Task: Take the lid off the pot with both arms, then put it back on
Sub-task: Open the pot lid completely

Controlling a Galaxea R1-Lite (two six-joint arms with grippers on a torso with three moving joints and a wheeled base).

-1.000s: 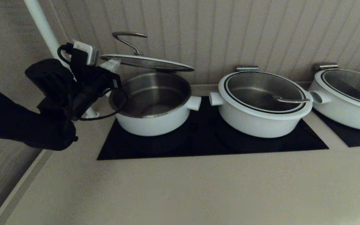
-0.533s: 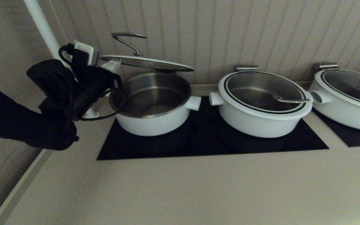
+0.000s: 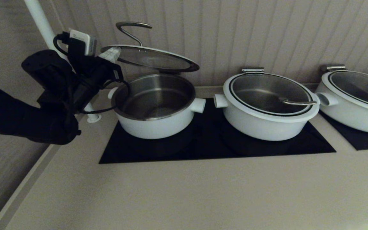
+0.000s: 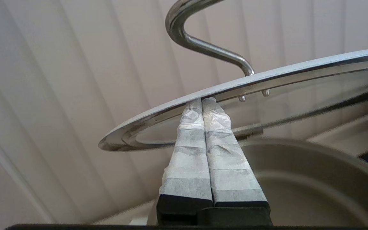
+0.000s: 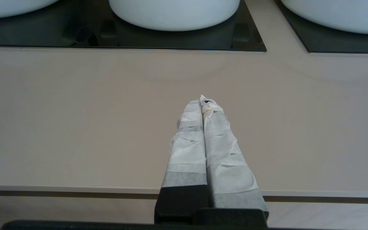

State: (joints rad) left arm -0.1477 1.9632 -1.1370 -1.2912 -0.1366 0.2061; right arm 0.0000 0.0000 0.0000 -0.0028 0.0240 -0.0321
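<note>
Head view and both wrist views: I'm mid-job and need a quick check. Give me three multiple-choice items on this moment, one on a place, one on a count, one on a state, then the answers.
1. Where does the left end effector touch the lid?
A. On the wire handle
B. Under the rim at its left edge
C. At the hinge

2. How many white pots show in the head view?
A. Two
B. Three
C. Four

3. How is the lid on the left pot now?
A. Shut flat on the pot
B. Lying on the counter
C. Tilted up, raised on its left side

Answers:
1 B: the left wrist view shows the closed fingertips pressed up under the rim, the handle free above.
2 B: three stand in a row along the wall.
3 C: the steel inside is open to view beneath the lid.

The right end effector is closed over the bare counter.
</note>
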